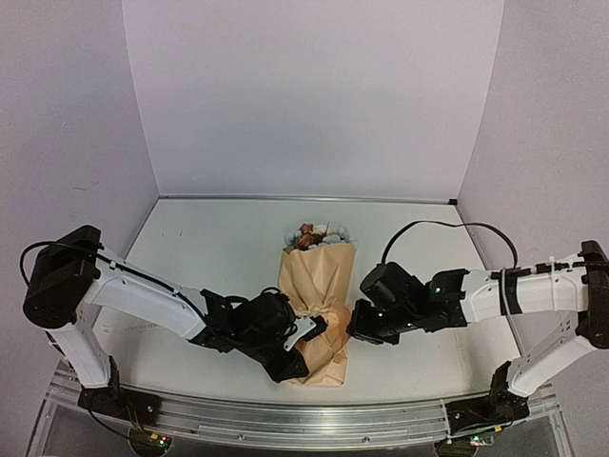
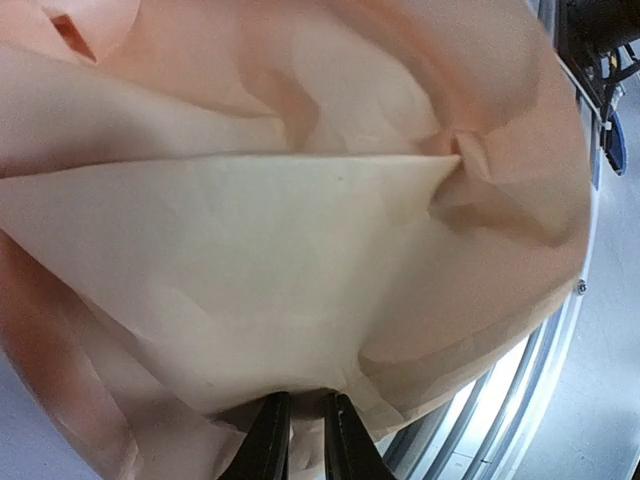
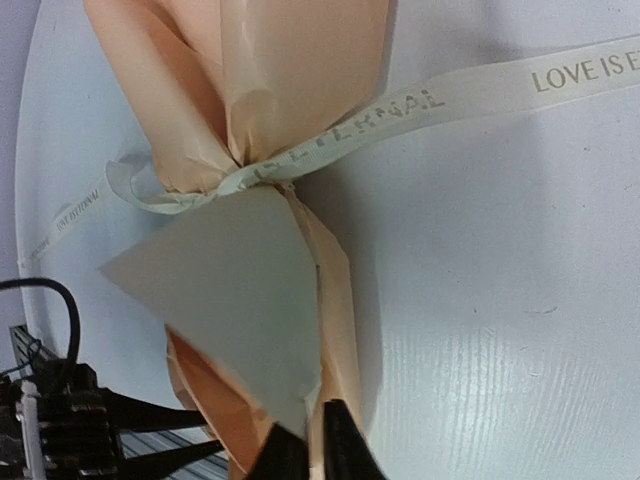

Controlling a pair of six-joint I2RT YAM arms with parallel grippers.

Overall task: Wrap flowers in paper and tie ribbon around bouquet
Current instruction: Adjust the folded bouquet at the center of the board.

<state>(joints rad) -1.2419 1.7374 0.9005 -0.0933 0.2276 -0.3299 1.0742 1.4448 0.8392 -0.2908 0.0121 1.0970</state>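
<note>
The bouquet lies flat on the white surface, about midway between its left and right edges and closer to the near edge than the far one. Its open mouth points toward the far edge and its narrow foot toward the near edge.

At the mouth, the flowers show as a small cluster of pale blue and rusty-brown heads; their stems are hidden inside. The paper is peach-tan, creased and softly folded. It is wide at the top and pinched to a tight waist low down, then flares again into a short skirt. One triangular flap below the waist is turned over and shows a paler, cream-grey side.

The ribbon is cream-white with dark capital lettering. It circles the waist and bunches there, with one tail running out flat across the surface and the other curling off the opposite side.

The left gripper is at the foot of the bouquet, its fingers drawn almost together with a thin slit between them. The tips are against a fold of paper, but I cannot tell whether they pinch it.

The right gripper is closed on the lower corner of the pale flap.
</note>
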